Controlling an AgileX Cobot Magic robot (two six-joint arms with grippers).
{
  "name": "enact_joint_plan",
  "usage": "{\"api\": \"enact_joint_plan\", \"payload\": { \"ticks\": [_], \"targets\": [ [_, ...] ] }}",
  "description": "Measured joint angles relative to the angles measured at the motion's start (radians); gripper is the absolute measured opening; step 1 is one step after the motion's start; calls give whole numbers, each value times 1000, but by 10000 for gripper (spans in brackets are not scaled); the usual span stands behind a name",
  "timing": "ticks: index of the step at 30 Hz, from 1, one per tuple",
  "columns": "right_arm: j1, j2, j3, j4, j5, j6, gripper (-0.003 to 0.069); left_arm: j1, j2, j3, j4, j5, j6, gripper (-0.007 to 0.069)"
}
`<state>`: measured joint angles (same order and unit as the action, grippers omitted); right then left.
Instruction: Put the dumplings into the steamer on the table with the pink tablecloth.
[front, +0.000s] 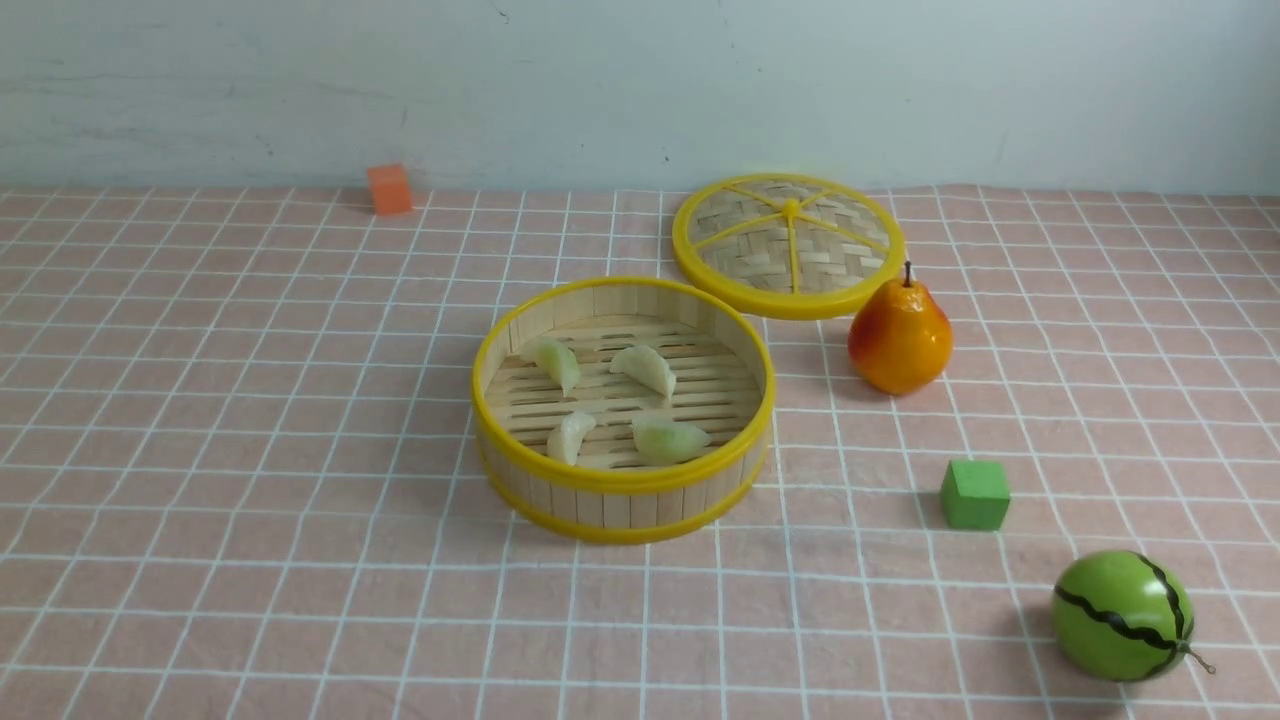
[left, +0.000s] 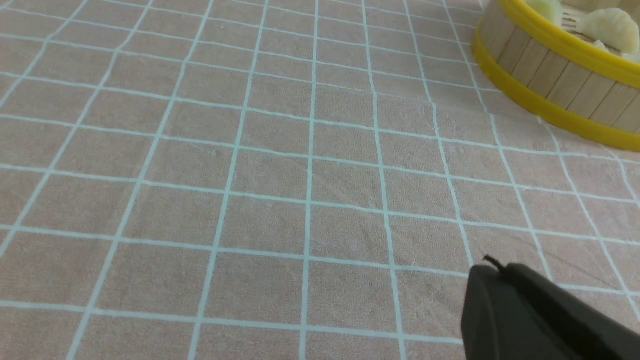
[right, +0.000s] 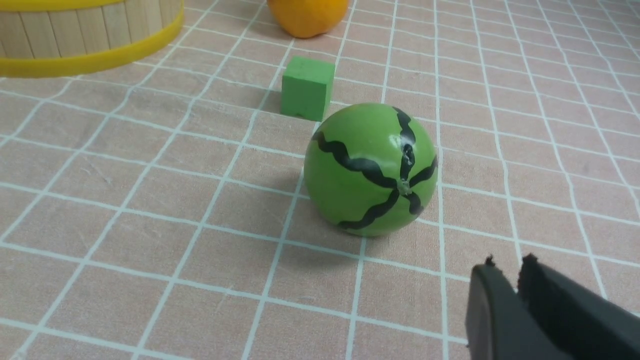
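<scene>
The steamer (front: 622, 505) stands mid-table on the pink tablecloth (front: 250, 420). Several dumplings lie on its slatted floor: back left (front: 558, 362), back right (front: 646, 369), front left (front: 570, 437), front right (front: 668, 440). No arm shows in the front view. In the left wrist view my left gripper (left: 492, 272) is shut and empty over bare cloth, well clear of the steamer (left: 545, 75), where two dumplings (left: 612, 27) show. In the right wrist view my right gripper (right: 505, 272) is slightly open and empty, on the near side of the toy watermelon; the steamer's wall (right: 90, 30) shows too.
The steamer's woven lid (front: 788, 245) lies flat behind it. A toy pear (front: 900, 338), a green cube (front: 974, 494) and a toy watermelon (front: 1122, 615) stand to the right; the latter two also show in the right wrist view (right: 306, 87) (right: 370, 170). An orange cube (front: 389, 189) sits far left by the wall.
</scene>
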<state>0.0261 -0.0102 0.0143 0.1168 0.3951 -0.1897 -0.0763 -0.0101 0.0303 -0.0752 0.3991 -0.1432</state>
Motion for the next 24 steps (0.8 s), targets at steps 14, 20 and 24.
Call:
{"api": "enact_joint_plan", "payload": {
  "ticks": [14,20,24],
  "targets": [
    [0,0,0,0,0,0,104,0,0,0,0,1,0,-13],
    [0,0,0,0,0,0,109,0,0,0,0,1,0,-12],
    [0,0,0,0,0,0,115,0,0,0,0,1,0,-6]
  ]
}}
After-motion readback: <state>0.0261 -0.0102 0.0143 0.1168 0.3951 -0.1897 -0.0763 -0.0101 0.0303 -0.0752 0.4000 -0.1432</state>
